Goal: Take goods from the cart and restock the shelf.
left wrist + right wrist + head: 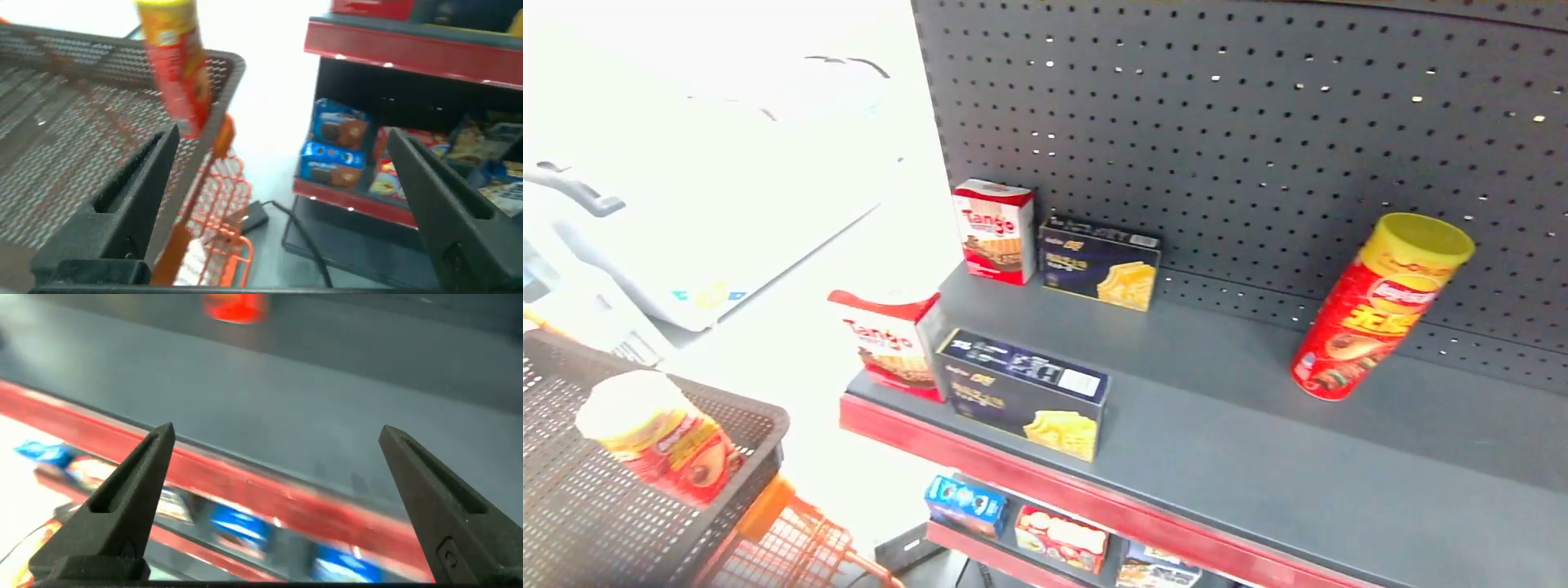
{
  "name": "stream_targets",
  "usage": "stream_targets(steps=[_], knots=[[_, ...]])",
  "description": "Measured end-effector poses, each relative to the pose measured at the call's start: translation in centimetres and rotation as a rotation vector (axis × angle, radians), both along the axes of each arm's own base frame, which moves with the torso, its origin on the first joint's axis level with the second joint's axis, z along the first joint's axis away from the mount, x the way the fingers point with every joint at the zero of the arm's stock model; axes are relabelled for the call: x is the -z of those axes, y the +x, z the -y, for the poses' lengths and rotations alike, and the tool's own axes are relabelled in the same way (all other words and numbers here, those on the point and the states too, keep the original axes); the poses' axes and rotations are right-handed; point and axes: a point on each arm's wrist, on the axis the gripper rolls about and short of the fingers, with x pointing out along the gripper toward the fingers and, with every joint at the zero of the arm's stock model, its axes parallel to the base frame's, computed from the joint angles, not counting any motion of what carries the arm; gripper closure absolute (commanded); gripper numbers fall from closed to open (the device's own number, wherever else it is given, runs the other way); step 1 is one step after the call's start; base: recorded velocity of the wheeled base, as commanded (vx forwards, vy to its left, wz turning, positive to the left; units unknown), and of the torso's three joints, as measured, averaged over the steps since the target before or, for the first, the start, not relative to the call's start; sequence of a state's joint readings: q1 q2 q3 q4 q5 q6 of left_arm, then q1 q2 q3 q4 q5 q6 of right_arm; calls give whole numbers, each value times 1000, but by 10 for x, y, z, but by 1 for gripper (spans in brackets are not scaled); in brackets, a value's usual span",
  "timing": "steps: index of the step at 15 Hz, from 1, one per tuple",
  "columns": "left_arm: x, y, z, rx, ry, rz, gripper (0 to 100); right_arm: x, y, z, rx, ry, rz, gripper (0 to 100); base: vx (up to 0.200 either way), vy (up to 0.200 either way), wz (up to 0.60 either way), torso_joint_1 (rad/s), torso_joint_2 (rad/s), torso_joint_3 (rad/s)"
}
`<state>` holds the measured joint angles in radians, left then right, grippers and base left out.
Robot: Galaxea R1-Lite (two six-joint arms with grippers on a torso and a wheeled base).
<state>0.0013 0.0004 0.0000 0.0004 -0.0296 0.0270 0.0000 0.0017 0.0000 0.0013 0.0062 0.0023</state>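
Beside the cart, the left gripper (286, 204) hangs with jaws apart and empty before the cart basket (49, 90), where one chip can (176, 65) sits unpicked; the right gripper (276, 437), equally agape and empty, faces the shelf (327, 384). Restocking looks partly done, with a second can (1380, 306) standing on the shelf. The head view adds four boxes (1021, 392) at the shelf's left end, the left wrist view the packets (335, 143) on the tier below.

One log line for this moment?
left tool: open, empty | right tool: open, empty | cart can: in cart | shelf can: on shelf
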Motion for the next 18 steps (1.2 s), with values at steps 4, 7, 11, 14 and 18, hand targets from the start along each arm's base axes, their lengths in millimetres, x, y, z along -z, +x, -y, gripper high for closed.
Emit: stream_targets(steps=[4, 7, 11, 14, 18], knots=[[0, 0, 0, 0, -1, 1, 0, 0, 0, 0, 1, -1, 1, 0, 0, 0, 0, 0, 0, 0], [0, 0, 0, 1, 0, 0, 0, 0, 0, 0, 1, -1, 1, 0, 0, 0, 0, 0, 0, 0], [0, 0, 0, 1, 1, 0, 0, 0, 0, 0, 0, 0, 1, 0, 0, 0, 0, 0, 0, 0], [-1, 0, 0, -17, 2, 8, 0, 0, 0, 0, 1, 0, 1, 0, 0, 0, 0, 0, 0, 0], [-40, -6, -1, -63, 4, 21, 0, 0, 0, 0, 0, 1, 1, 0, 0, 0, 0, 0, 0, 0]])
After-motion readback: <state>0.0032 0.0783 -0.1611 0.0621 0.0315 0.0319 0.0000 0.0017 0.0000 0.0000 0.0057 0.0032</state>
